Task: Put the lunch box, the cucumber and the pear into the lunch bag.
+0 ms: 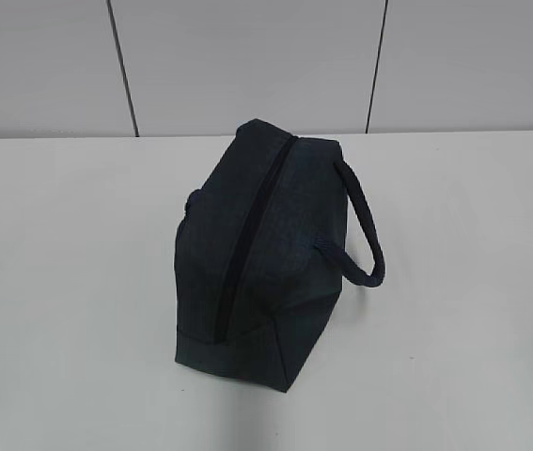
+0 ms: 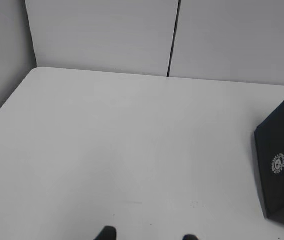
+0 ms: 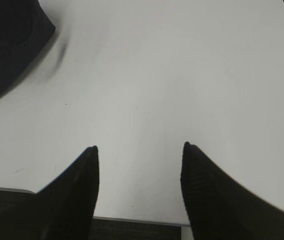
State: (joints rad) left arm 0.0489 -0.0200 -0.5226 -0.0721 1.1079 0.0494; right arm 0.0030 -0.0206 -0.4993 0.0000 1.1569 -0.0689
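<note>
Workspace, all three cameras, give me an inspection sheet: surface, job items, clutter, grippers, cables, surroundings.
Surface: white table, bare where visible.
Job's things: dark navy fabric lunch bag with loop handle, standing mid-table, zipper closed along its top; lunch box, cucumber and pear not seen.
Clutter: nothing seen.
Grippers: left gripper only tips visible, apart, empty; right gripper open, empty, over bare table.
Cables: nothing seen.
Surroundings: pale grey panelled wall behind table.

Large dark navy fabric lunch bag (image 1: 261,249) zipped shut mid-table, sole obstacle, loop handle (image 1: 362,225) projecting on its right, bare white table (image 1: 69,282) passable on both sides and in front.
</note>
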